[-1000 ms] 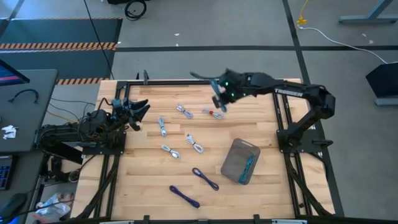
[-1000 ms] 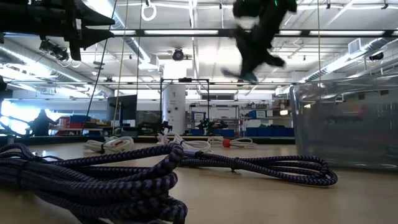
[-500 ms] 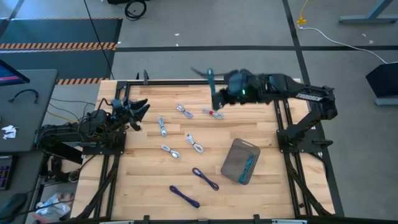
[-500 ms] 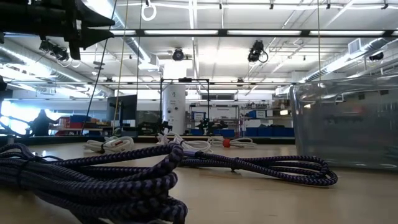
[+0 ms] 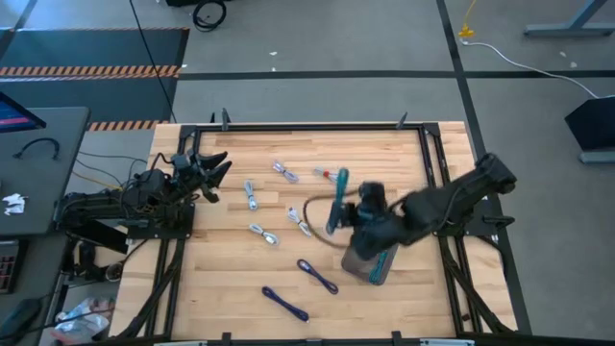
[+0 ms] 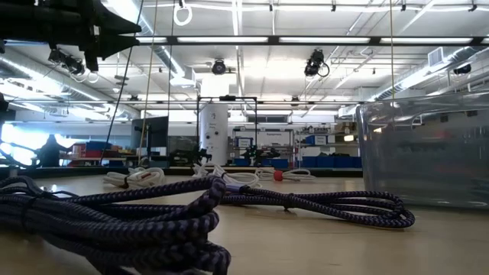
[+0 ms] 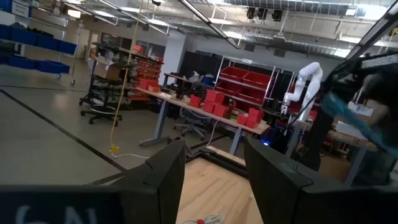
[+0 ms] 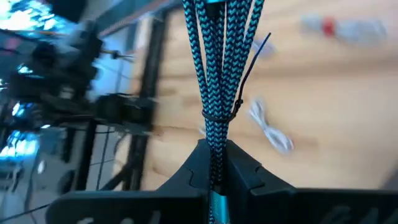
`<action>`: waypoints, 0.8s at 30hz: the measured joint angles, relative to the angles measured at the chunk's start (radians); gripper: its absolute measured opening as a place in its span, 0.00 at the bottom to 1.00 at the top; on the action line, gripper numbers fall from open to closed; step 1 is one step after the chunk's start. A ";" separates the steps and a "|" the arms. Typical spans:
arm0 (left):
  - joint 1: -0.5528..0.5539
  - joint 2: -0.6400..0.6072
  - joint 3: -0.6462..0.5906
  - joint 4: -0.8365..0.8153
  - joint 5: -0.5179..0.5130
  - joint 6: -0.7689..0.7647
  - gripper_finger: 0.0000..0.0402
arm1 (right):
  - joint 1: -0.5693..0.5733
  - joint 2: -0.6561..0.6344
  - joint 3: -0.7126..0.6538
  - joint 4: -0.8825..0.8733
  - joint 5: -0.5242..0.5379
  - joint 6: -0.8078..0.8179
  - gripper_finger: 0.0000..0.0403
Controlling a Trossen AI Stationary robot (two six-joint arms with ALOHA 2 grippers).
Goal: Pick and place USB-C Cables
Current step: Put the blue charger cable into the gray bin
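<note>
- Left arm (image 5: pixel 130 197): dark, nearly black links on a black base at the table's left edge.
- Left gripper (image 5: pixel 213 171): two flat, tapering black fingers (image 7: pixel 163 180).
- Right arm (image 5: pixel 452 197): black, rounded segments, thick joint housing.
- Right gripper (image 8: pixel 214 168): matte black, wedge-shaped fingers.

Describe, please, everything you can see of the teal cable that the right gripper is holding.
The teal cable is a braided bundle in a teal-and-black chevron weave, folded into several parallel strands and cinched by a thin black tie. The right gripper is shut on one end, so the bundle sticks out past the fingers. In the high view it hangs in the air beside the grey tray, touching nothing else.
</note>
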 joint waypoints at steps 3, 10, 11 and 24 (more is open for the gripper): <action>0.000 0.000 0.000 0.000 0.000 0.000 0.43 | 0.027 0.057 -0.006 -0.106 -0.147 0.204 0.05; 0.000 0.000 0.000 -0.001 0.000 0.000 0.43 | 0.045 0.134 -0.006 -0.234 -0.638 0.415 0.05; 0.000 0.000 0.000 -0.001 0.000 0.000 0.43 | 0.042 0.136 -0.006 -0.231 -0.638 0.415 0.05; 0.000 0.000 0.000 -0.002 0.001 -0.001 0.43 | 0.006 0.136 -0.018 -0.403 -0.687 0.412 0.05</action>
